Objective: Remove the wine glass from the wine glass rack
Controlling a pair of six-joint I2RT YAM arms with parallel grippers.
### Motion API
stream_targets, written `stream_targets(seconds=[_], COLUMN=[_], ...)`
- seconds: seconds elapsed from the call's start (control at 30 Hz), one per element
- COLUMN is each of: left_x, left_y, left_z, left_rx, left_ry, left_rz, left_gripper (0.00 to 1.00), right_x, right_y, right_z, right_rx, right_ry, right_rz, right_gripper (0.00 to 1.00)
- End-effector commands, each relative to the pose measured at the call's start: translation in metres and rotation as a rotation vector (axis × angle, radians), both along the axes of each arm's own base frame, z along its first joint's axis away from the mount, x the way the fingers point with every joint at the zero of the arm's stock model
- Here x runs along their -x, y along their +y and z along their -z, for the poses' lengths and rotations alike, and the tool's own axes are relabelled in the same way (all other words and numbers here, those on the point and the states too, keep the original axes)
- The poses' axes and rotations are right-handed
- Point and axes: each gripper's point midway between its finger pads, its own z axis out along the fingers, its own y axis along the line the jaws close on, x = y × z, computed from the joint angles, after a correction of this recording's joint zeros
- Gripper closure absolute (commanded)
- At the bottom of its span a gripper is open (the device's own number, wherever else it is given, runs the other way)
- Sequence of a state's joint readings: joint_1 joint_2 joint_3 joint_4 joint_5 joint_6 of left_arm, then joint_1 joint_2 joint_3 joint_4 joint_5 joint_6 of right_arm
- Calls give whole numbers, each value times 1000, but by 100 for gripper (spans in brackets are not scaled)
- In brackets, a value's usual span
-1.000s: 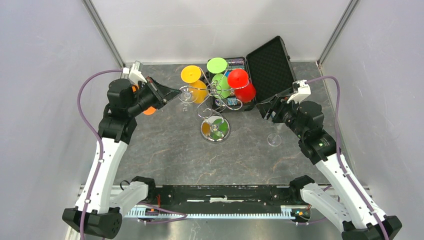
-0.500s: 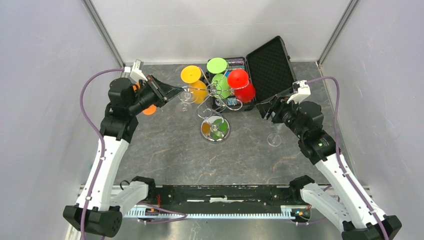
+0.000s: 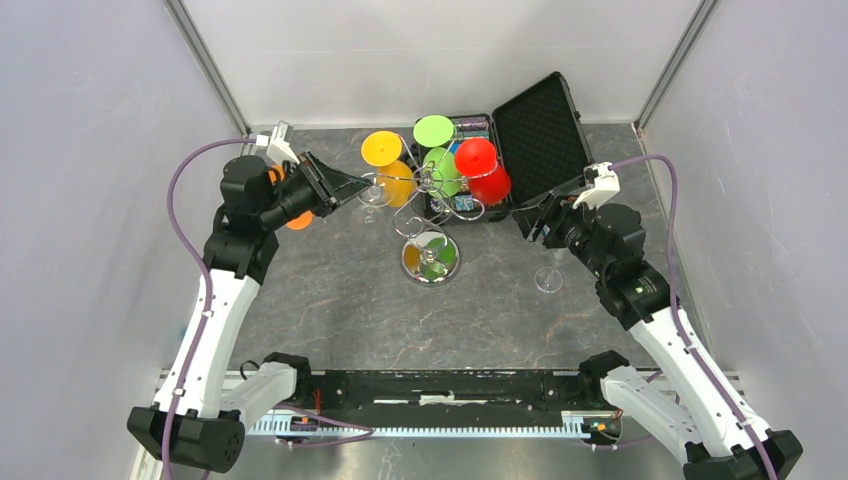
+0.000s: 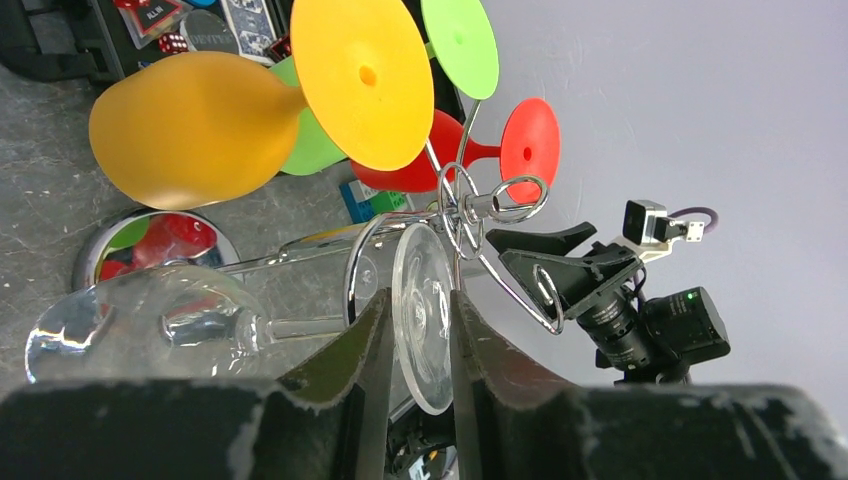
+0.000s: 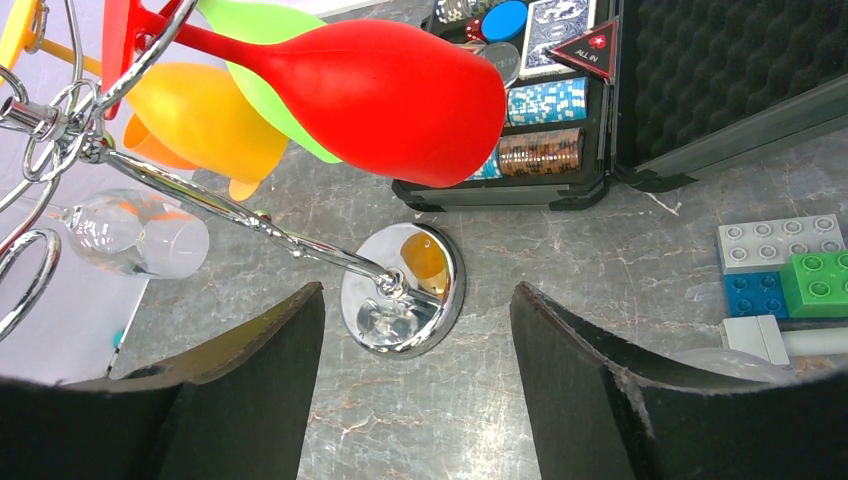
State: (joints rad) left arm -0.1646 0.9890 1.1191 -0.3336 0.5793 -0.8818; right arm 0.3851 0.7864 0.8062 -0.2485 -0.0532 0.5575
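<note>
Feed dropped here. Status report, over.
Left fingers astride clear wine glass foot, grip unclear. Right fingers open, empty. Orange glass hangs close beside on rack.

On my screen the rack (image 3: 432, 255) is shiny chrome, its round base mirroring orange and green. The wine glass (image 4: 420, 300) nearest my left camera is clear. The orange glass (image 3: 381, 148) leans yellow, the green glass (image 3: 434, 130) is lime, and the red glass (image 3: 476, 156) is plain bright red. The case (image 3: 540, 120) is black with dimpled black foam (blue-and-white striped chips (image 5: 545, 100) inside). The table (image 3: 330, 290) is dark grey with pale veins, and the toy bricks (image 5: 775, 242) are grey, blue and green.
</note>
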Motion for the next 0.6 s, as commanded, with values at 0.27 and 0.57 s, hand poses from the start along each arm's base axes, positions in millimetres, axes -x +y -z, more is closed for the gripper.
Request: stream_targets(seconds=[0.27, 0.57], left_x=[8, 3], left_y=[-7, 4], left_z=[-1, -44], left_rx=[-38, -21], left_ry=[-6, -122], left_rz=[87, -18], left_gripper=[97, 98], right_x=[-1, -1], right_y=[2, 3], right_z=[-15, -17], right_rx=[-32, -42], right_ry=[-41, -45], right_rz=[-6, -8], right_gripper=[27, 27])
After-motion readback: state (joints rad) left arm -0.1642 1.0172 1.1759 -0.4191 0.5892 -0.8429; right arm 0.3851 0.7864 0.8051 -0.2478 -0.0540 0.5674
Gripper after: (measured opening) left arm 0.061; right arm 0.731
